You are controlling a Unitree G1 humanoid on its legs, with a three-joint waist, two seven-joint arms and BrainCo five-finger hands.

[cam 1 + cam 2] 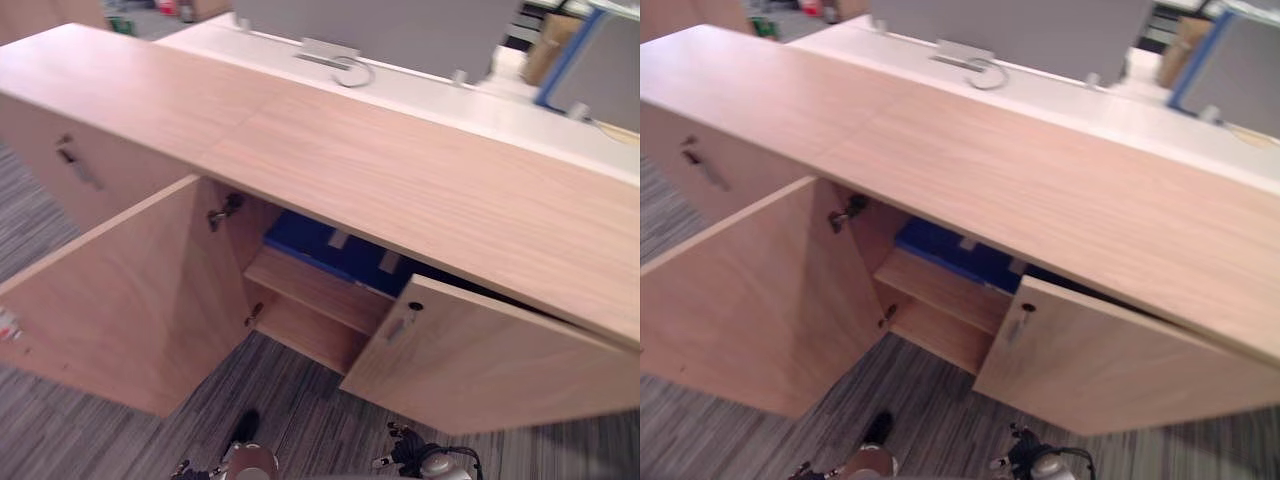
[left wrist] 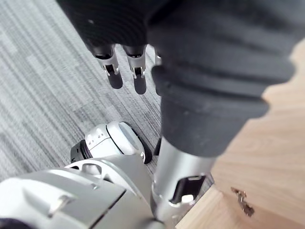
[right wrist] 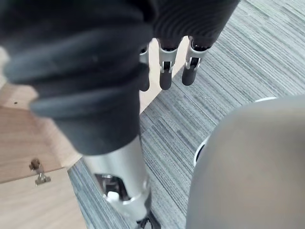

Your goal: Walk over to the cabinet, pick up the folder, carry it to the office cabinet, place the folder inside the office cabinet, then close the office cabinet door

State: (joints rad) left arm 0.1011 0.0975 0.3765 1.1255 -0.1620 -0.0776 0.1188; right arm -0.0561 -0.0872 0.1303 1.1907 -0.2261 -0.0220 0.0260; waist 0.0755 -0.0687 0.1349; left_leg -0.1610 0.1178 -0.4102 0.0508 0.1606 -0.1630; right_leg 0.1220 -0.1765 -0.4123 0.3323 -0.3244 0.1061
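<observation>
The left hand (image 2: 138, 71) hangs down over the grey striped carpet (image 1: 80, 430), its fingers straight and relaxed with nothing in them, and a wooden panel sits close beside it in its wrist view. From the head views, the office cabinet (image 1: 400, 180) runs across the scene under a long wooden top. At its far left is a closed door (image 1: 60, 190) with a metal handle. Next to it, the left door (image 1: 130, 300) of the open compartment is swung wide out over the carpet, with a hinge (image 1: 225, 212) showing at its inner edge. Inside, the blue folder (image 1: 320, 250) lies flat on the upper shelf (image 1: 310, 288), under the cabinet top and well apart from both hands. Just right of the opening, the right door (image 1: 480, 365) stands partly open, angled outward, with a handle (image 1: 400, 325) near its free edge. Behind the cabinet are a white desk (image 1: 450, 95) and a grey partition (image 1: 400, 30). The right hand (image 3: 166, 71) also hangs over the carpet, fingers extended and loose, holding nothing
</observation>
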